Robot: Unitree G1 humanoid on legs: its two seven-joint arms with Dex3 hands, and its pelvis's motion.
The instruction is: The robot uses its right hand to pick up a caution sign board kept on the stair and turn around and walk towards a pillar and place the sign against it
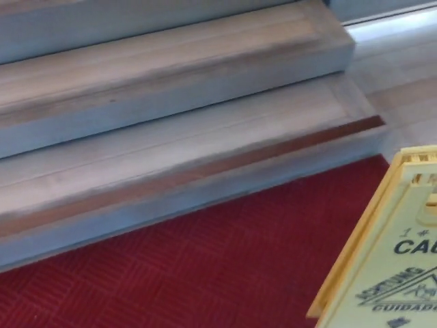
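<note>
A yellow caution sign board (386, 270) fills the lower right corner of the head view, folded and tilted, with black lettering and a warning triangle on its face. It hangs over the red carpet (205, 273), away from the grey stairs (171, 116). Its right part runs off the picture edge. Neither of my hands shows, so what holds the sign is hidden.
The grey steps run across the upper half and end at the right, where a pale tiled floor (403, 75) begins. Red patterned carpet covers the ground in front of the lowest step.
</note>
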